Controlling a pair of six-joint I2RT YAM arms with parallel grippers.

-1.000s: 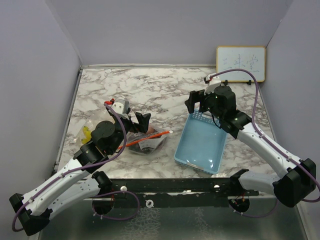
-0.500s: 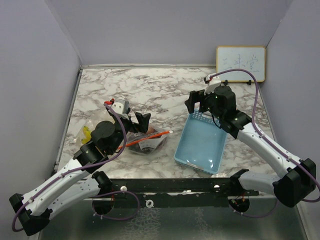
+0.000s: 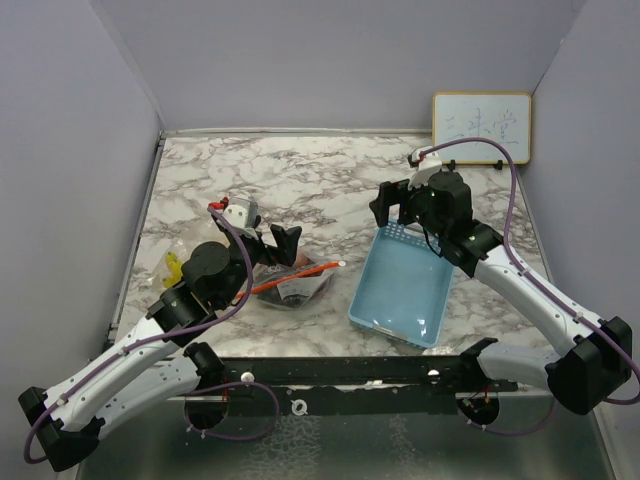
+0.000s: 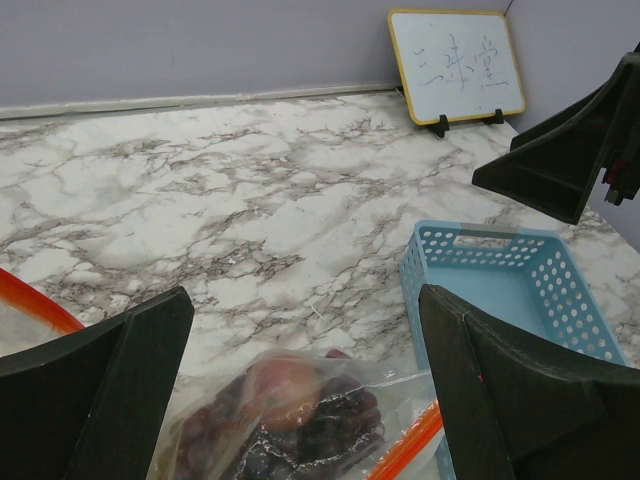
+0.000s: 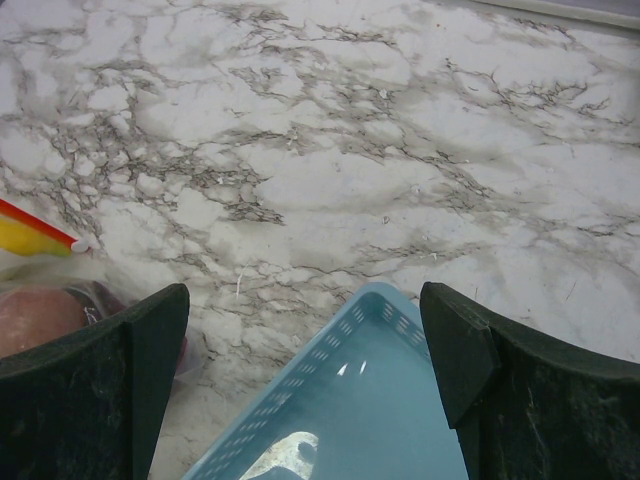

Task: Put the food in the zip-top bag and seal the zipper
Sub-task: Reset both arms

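Observation:
The clear zip-top bag [image 3: 295,283] with an orange zipper [image 3: 300,273] lies on the marble table in front of my left arm. In the left wrist view it holds the small red round fruit [image 4: 283,385] and the dark purple grapes [image 4: 325,430]. The yellow bananas [image 3: 172,265] lie on the table left of my left arm, outside the bag. I cannot make out the magenta piece. My left gripper [image 3: 277,240] is open and empty high above the bag [image 4: 300,420]. My right gripper [image 3: 392,205] is open and empty above the far corner of the basket.
The light blue plastic basket [image 3: 405,285] stands right of the bag and holds no food; it also shows in the right wrist view [image 5: 380,420]. A small whiteboard [image 3: 481,125] leans on the back right wall. Purple walls close in three sides.

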